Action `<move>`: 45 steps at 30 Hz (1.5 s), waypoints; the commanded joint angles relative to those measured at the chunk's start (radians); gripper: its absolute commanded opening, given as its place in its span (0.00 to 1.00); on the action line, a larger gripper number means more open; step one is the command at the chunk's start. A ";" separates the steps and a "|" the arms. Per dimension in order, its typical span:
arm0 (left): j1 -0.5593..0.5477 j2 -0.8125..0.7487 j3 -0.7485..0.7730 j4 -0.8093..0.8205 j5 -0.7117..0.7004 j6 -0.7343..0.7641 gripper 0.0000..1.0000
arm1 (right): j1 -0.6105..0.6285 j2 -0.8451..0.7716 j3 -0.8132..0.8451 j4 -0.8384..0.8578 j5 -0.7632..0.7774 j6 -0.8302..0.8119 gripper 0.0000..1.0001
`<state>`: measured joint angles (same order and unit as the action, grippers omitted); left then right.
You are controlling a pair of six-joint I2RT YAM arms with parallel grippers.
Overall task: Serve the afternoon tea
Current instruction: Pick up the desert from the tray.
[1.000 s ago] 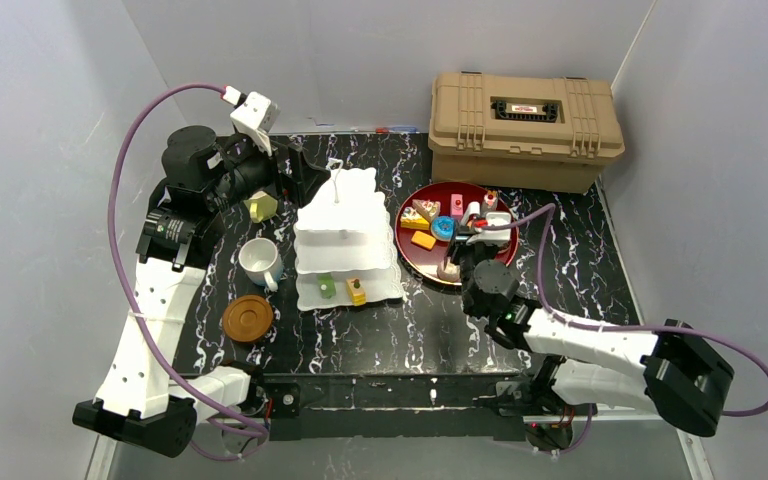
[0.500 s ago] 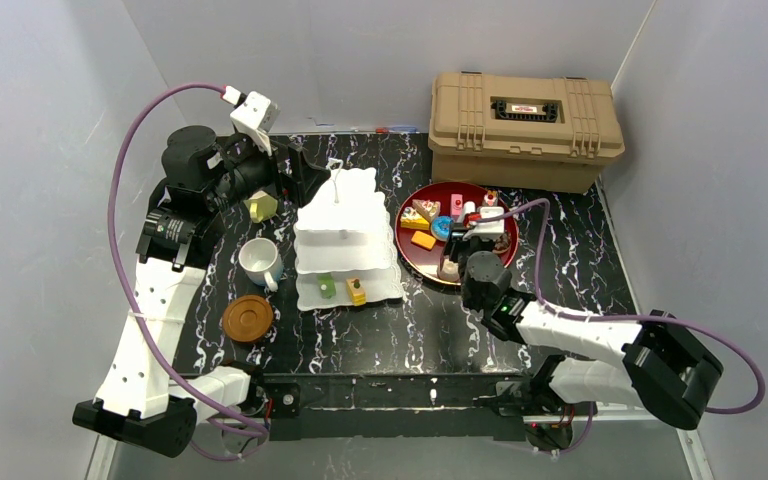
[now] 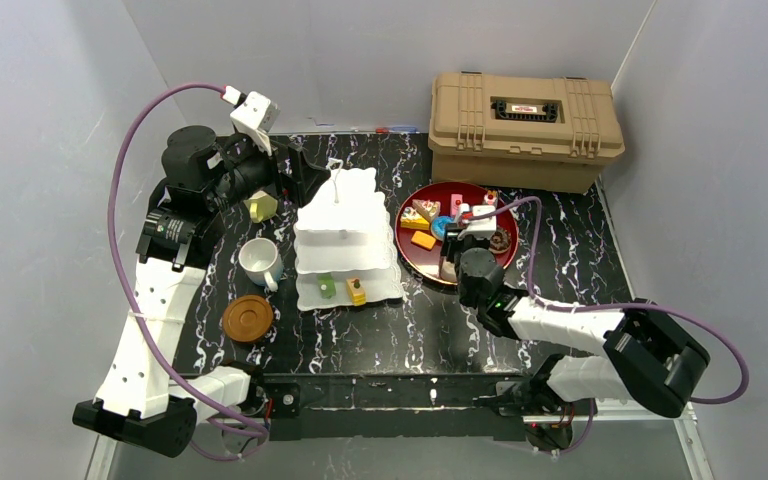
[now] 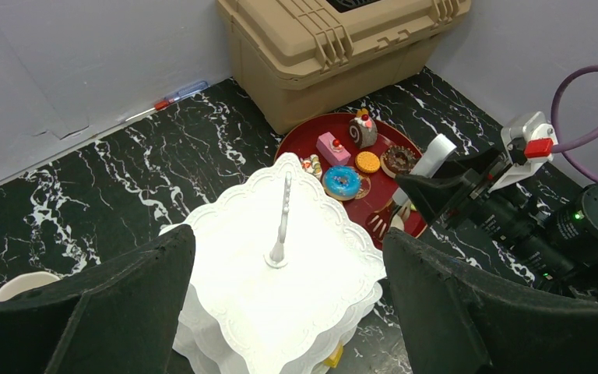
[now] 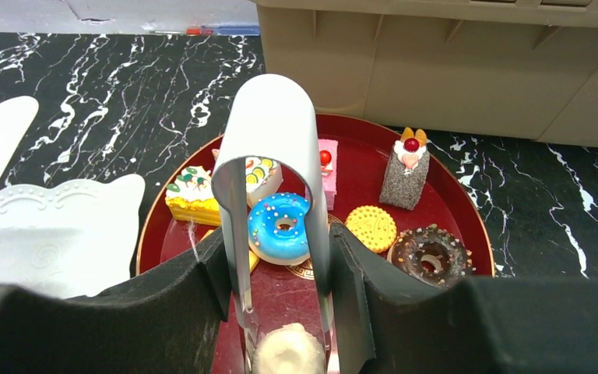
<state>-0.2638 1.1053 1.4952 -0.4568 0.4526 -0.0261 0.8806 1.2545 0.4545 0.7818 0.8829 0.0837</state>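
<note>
The right gripper squeezes a pair of bent white plastic tongs over the round dark red tray. A small cream toy pastry sits between the tong tips, but I cannot tell if it is pinched tight. The white 3-tier scalloped cake stand is just left of the tray, with 2 little cakes on its bottom tier. The left gripper hangs wide open above the stand, holding nothing. The tongs are springy, so a loose squeeze could drop the pastry onto the black marble surface. The tips could also bump the blue toy doughnut, or the 2 arms could knock together over the stand. The tan ribbed plastic case has a small label, too tiny to read.
</note>
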 commanded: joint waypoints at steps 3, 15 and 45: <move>0.006 -0.009 0.008 0.004 0.002 0.005 0.88 | -0.009 -0.020 0.014 0.077 -0.015 0.020 0.36; 0.005 -0.011 0.011 0.008 -0.013 0.006 0.87 | 0.030 -0.195 0.147 -0.086 -0.109 -0.047 0.12; 0.005 -0.027 0.018 0.010 -0.008 0.000 0.87 | 0.613 -0.029 0.345 0.271 0.020 -0.305 0.12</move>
<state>-0.2638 1.1034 1.4952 -0.4496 0.4343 -0.0338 1.4265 1.1591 0.7956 0.6788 0.8055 -0.0742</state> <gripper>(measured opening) 0.875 0.427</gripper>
